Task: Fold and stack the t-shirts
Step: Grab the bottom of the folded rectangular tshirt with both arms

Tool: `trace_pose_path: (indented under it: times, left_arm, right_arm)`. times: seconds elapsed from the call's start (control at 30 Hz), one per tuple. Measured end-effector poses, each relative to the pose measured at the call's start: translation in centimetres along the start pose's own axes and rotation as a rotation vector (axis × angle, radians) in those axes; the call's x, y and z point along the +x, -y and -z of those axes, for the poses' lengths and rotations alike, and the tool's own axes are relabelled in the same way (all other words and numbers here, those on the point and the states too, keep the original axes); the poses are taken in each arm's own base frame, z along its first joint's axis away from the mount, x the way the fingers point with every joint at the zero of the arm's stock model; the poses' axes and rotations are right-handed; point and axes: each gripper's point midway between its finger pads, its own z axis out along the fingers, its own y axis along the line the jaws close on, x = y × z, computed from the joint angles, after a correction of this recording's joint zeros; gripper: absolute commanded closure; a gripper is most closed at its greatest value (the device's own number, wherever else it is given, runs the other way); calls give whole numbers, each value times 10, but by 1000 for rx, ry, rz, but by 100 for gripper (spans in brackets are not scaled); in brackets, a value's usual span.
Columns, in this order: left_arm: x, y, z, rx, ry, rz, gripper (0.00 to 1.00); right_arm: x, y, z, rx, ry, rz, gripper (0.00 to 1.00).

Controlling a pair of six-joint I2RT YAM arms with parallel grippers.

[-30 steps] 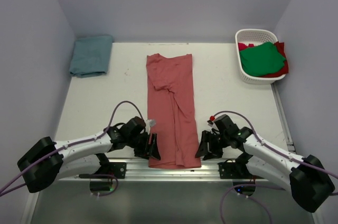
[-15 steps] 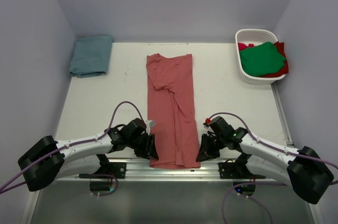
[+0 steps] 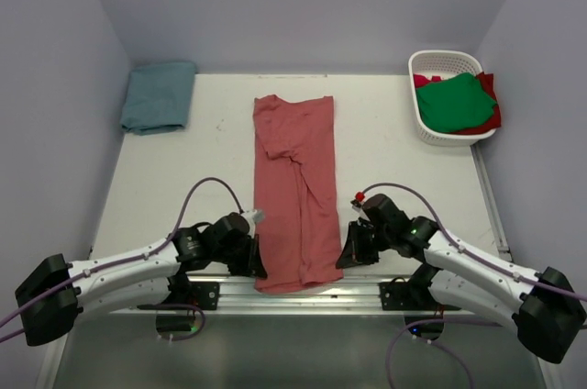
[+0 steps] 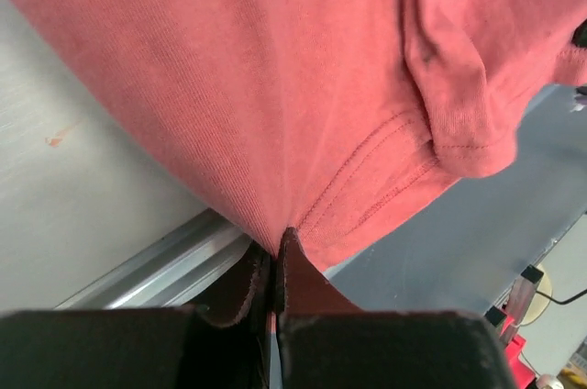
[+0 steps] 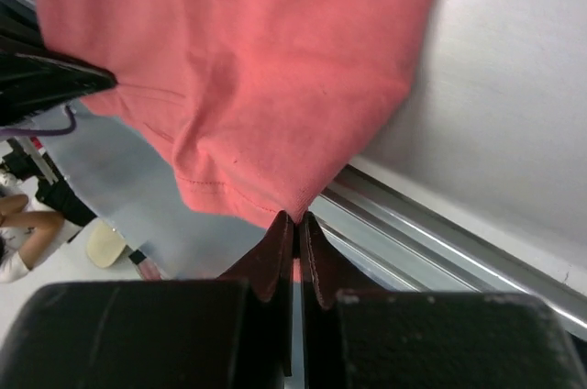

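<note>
A faded brick-red t-shirt (image 3: 298,187) lies as a long narrow strip down the middle of the table, its hem at the near edge. My left gripper (image 3: 260,266) is shut on the hem's left corner (image 4: 275,240). At the opposite corner (image 5: 293,215) my right gripper (image 3: 347,255) is shut on the cloth too. The hem is lifted a little off the table at both corners. A folded teal-blue t-shirt (image 3: 159,95) rests at the far left. Green (image 3: 456,101) and brighter red (image 3: 487,118) t-shirts fill the basket at the far right.
The white slotted basket (image 3: 432,126) stands at the far right corner. A metal rail (image 3: 303,295) runs along the near table edge under the hem. Side walls close in the table left and right.
Both grippers have shut on the hem corners of the brick-red shirt, lifting the hem slightly.
</note>
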Motion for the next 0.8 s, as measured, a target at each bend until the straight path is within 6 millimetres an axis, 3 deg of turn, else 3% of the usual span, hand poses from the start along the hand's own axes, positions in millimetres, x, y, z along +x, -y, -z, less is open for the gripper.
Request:
trace_pose_path:
  times: [0.17,0.3,0.6,0.8]
  left_arm:
    - [-10,4,11,-2,66,11,100]
    - [-22,0,13,-49,123,16,100]
    - [-88,10,38,-110,443,-4,100]
    - [-120,9,47,-170,583,-42,100]
  right_arm:
    - [-22,-20,12,-3,73,54,100]
    - [-35,-25,14,29,106,82,100]
    - [-78,-37,25,119,243,175,100]
    - [-106,-40,28,193,316,231,100]
